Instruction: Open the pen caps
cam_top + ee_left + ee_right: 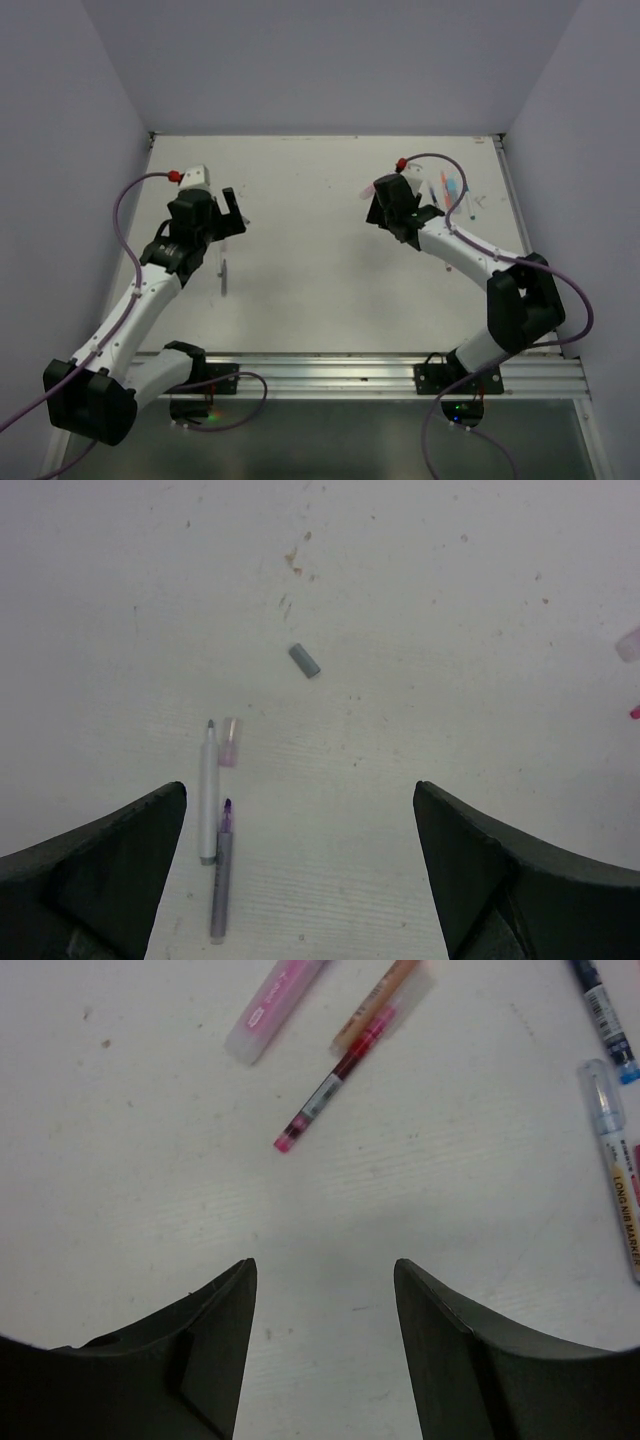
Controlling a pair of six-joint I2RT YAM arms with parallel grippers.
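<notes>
In the left wrist view, a grey cap and a pale purple cap lie loose on the table. Beside them lie an uncapped white-grey pen and an uncapped grey marker with a purple tip. My left gripper is open and empty above them. In the right wrist view, a pink highlighter, an orange pen, a red pen, a blue pen and a marker with a light blue cap lie ahead of my open, empty right gripper.
The white table is walled on the left, back and right. A cluster of pens lies at the back right. A metal rail runs along the near edge by the arm bases.
</notes>
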